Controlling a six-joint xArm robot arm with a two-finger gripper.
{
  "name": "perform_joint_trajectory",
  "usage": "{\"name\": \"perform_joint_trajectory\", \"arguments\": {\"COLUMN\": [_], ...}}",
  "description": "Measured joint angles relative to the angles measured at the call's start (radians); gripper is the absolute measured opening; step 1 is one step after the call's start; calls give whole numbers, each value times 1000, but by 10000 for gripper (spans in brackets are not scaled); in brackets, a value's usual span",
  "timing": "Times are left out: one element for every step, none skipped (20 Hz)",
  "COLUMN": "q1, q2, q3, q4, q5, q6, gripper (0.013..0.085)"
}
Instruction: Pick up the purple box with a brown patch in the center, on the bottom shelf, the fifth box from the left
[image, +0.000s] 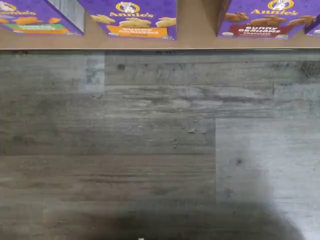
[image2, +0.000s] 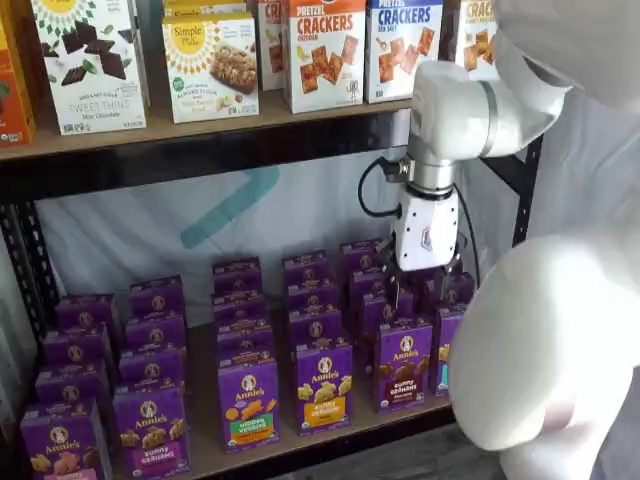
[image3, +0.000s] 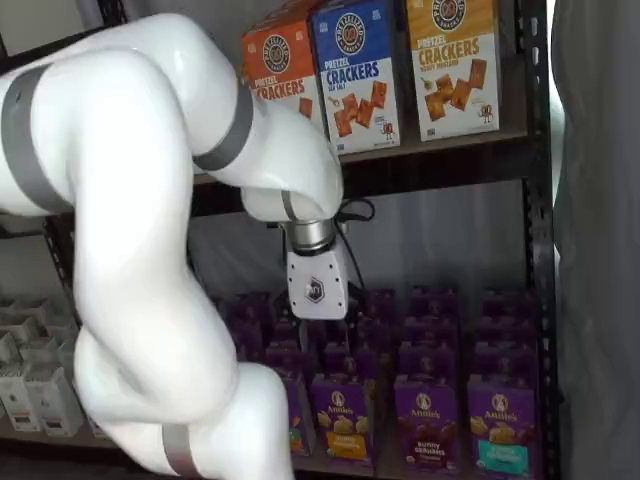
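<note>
I've got the gripper (image2: 424, 275) hanging above the rows of purple cartons, white body pointing down; its black fingers are mostly lost against the boxes behind, but the jaws stand spread wide with nothing between them. In the other shelf view the gripper (image3: 316, 318) shows only as its white body, fingers blending into the dark. Down at roughly five o'clock from it sits the purple box (image2: 403, 364), upright at the front edge of the bottom shelf (image2: 300, 445), brown bunny grahams pictured at centre and a dark label strip below; gripper and box are apart, no contact. The same purple box (image3: 425, 422) shows in both shelf views. At its nine o'clock stands the yellow-strip carton (image2: 323, 385), just beside it, and at its three o'clock a teal-patch carton (image3: 499, 425). The wrist camera catches the purple box (image: 262, 20) over the shelf lip, with grey plank floor (image: 160, 150) filling most of that view.
</note>
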Motion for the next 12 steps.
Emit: {"name": "perform_joint_trajectory", "arguments": {"q1": [-4,-7,-11,-15,-19,-23,-26,-29,-31,-34,-36,-39], "q2": [30,53,75,100,132,162,195,220,245,274,298,331], "q3": [-3,-5,-5,-6,-12,-16,-19,-22,-25,-31,-37,-42], "q4": [-1,-4,-5,-5,-6,-6,-9,-10,-9,-12,-13,-9], "q5": [-25,-47,-71,-95,-116,-136,-164,-186,-205,-224,-238,-263], "q6": [-5,-7,-11,-16,-21,-25,-28,-31,-35,-35,-37,-45], "gripper": [850,850,850,850,850,850,850,850,850,850,850,850]}}
